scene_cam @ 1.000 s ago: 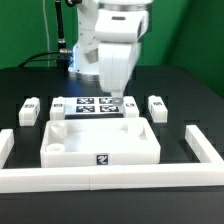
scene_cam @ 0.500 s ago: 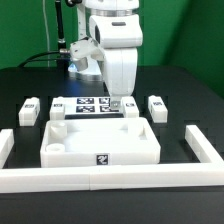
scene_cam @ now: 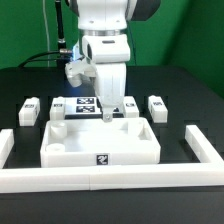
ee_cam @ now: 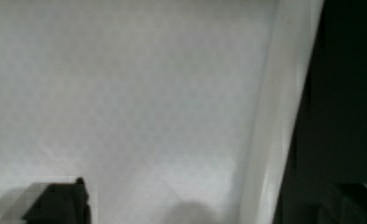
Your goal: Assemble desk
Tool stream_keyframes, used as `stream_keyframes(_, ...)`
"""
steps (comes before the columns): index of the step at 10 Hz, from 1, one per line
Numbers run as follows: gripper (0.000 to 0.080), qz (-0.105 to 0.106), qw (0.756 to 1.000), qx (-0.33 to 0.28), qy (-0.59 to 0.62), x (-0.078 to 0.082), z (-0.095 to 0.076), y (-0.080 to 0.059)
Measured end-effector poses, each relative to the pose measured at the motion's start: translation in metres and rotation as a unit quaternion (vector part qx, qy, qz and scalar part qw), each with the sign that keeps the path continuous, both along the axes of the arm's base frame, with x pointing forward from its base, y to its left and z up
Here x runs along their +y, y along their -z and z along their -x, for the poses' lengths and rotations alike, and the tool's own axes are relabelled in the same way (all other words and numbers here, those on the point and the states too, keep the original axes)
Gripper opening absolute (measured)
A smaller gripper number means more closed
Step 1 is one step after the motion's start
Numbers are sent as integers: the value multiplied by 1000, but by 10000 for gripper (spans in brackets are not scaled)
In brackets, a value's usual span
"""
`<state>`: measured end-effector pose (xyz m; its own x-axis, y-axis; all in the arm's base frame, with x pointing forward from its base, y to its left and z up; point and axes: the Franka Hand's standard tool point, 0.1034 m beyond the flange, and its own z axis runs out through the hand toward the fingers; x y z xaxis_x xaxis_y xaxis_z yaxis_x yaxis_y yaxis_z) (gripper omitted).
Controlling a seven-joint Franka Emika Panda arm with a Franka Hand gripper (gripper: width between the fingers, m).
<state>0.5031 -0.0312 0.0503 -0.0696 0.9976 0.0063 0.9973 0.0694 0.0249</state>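
The desk's white rimmed tabletop (scene_cam: 100, 143) lies flat at the table's middle, with a square tag on its front wall. Small white legs lie behind it: two toward the exterior view's left (scene_cam: 28, 110) (scene_cam: 60, 108) and two toward its right (scene_cam: 131, 108) (scene_cam: 156, 105). My gripper (scene_cam: 110, 112) points straight down over the tabletop's back rim, open and holding nothing. In the wrist view the white tabletop (ee_cam: 135, 100) fills most of the picture, and its raised rim (ee_cam: 278, 110) runs beside the black table. My open gripper (ee_cam: 206, 205) shows only as two dark fingertips (ee_cam: 55, 203), far apart.
The marker board (scene_cam: 84, 104) lies behind the tabletop, partly hidden by my gripper. Long white border rails run along the left (scene_cam: 5, 148), the front (scene_cam: 110, 180) and the right (scene_cam: 205, 150). Cables and the arm's base stand at the back.
The arm has shifted toward the exterior view's left and come lower, and the hand has turned about its axis. The jaws stayed open. No part moved.
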Motion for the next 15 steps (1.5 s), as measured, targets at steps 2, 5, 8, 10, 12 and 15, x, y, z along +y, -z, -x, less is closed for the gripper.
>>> stream_keyframes(2, 650, -3, 1000, 15, 13, -3, 11, 17)
stream_keyframes(5, 650, -6, 999, 35, 34, 4, 17, 37)
stream_keyframes(8, 531, -7, 999, 37, 36, 2, 17, 40)
stream_keyframes(10, 395, -7, 999, 37, 36, 2, 17, 40)
stream_keyframes(12, 61, -7, 999, 36, 36, 2, 17, 40)
stream_keyframes(15, 57, -7, 999, 34, 36, 2, 16, 40)
